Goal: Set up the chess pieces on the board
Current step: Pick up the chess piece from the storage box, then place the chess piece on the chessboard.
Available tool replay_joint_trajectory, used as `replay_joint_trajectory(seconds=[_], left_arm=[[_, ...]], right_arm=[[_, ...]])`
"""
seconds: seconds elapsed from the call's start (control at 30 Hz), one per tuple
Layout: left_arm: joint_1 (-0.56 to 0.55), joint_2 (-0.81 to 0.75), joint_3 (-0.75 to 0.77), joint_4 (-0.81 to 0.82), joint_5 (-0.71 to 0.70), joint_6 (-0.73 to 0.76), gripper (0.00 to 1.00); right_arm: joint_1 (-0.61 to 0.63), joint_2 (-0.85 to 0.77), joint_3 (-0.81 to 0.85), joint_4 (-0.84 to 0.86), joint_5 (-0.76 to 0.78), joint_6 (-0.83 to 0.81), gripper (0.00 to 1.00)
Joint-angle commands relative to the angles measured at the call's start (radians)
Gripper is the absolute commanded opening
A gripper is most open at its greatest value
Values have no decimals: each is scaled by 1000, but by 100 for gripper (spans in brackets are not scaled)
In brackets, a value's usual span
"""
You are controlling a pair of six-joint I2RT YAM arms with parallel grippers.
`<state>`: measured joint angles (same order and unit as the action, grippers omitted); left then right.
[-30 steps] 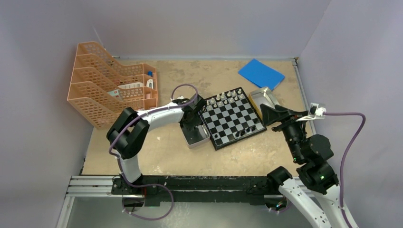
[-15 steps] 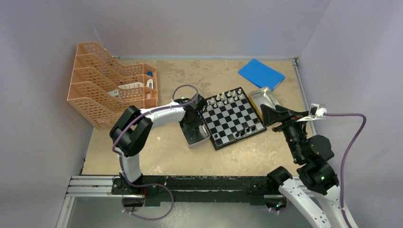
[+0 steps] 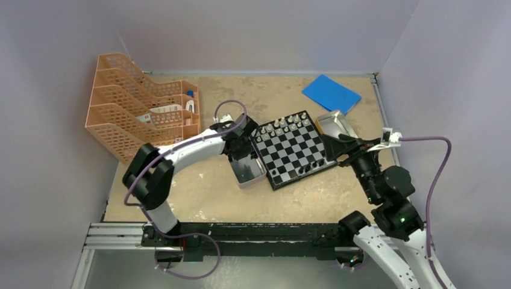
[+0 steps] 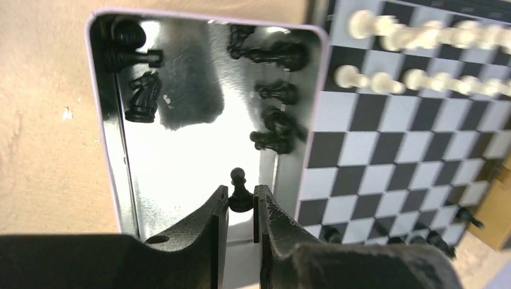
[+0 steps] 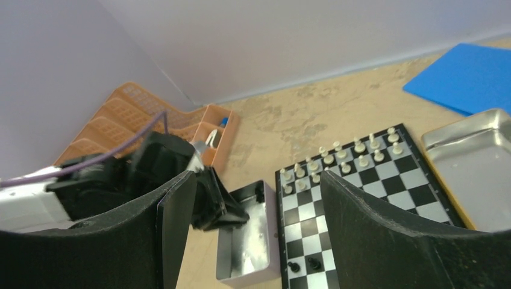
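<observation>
We've got the board (image 3: 293,150), black-and-white checks in a black border, lying flat and turned slightly askew. White pieces (image 3: 282,125) stand in two rows along its 12 o'clock edge, and a few black pieces (image 3: 308,170) stand near 5 o'clock. Loose black figures (image 4: 274,93) lie toppled in the tin (image 4: 181,150) at the board's 9 o'clock. One black pawn (image 4: 239,180) is pinched by its base in the left gripper (image 4: 241,201).

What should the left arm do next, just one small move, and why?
Probably lift straight up: the left gripper seems pinched on the black pawn inside the tin, whose wall stands between it and the board.
</observation>
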<state>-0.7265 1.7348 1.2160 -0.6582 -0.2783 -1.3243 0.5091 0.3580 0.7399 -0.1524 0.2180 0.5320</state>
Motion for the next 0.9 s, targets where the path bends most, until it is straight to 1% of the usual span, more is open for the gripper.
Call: replay_joint_trajectory(seconds=[0.0,0.07,0.13,0.23,0.3,0.4,0.5,0.57,0.67,0.73,0.8,0.87], left_arm=[[4,-173,-57,143,-60,219,10],[2,-253,-119,281,-33,341,9],[2,-340,-198,448,25,499,8],[2,-462,-306,682,178,741,6],[2,-520,-349,772,261,877,3],[2,-569,-384,818,394,1052,2],[2,-588,-398,813,562,1204,3],[2,-587,-407,818,631,1254,1],[2,-580,-410,805,801,1375,1],[2,-566,-411,803,841,1416,0],[2,-547,-414,800,871,1464,0],[2,-528,-416,792,905,1503,0]], right_arm=[[-4,50,-12,59,-104,34,78],[-4,79,-22,75,-140,41,78],[-4,118,-29,93,-183,49,78],[-4,196,-30,132,-251,57,77],[-4,260,-25,148,-302,57,77],[-4,369,-6,215,-423,58,74],[-4,450,12,275,-557,67,68],[-4,493,27,305,-638,72,61],[-4,545,60,318,-705,59,55],[-4,573,72,322,-742,55,54],[-4,597,80,330,-743,43,52],[-4,621,75,334,-752,57,47]])
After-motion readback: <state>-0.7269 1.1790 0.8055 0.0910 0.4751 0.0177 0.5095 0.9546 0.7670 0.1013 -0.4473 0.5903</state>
